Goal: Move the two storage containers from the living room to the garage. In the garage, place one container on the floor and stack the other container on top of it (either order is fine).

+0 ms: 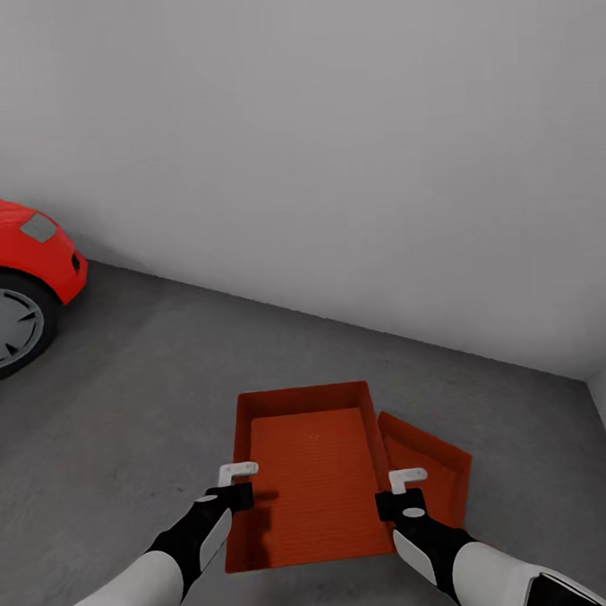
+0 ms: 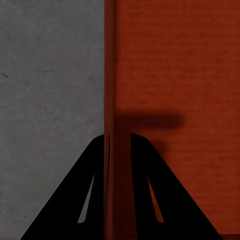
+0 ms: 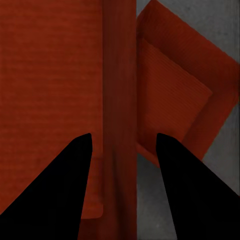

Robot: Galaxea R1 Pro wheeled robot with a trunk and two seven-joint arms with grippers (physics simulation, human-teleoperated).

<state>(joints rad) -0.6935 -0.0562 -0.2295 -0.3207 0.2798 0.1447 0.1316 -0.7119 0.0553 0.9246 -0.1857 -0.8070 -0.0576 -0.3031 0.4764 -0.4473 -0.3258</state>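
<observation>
Container [image 1: 313,473] wall between both end effectors' fingers | left [image 1: 237,473] clamped | right [image 1: 406,478] seemingly gapped

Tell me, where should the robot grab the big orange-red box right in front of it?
Grip the orange-red ribbed open-top container by its thin long side walls, coming straight down from above. The walls stand upright with open rims, so a tool can straddle each one: the left tool pinches one wall and the right tool sits astride the other.
</observation>
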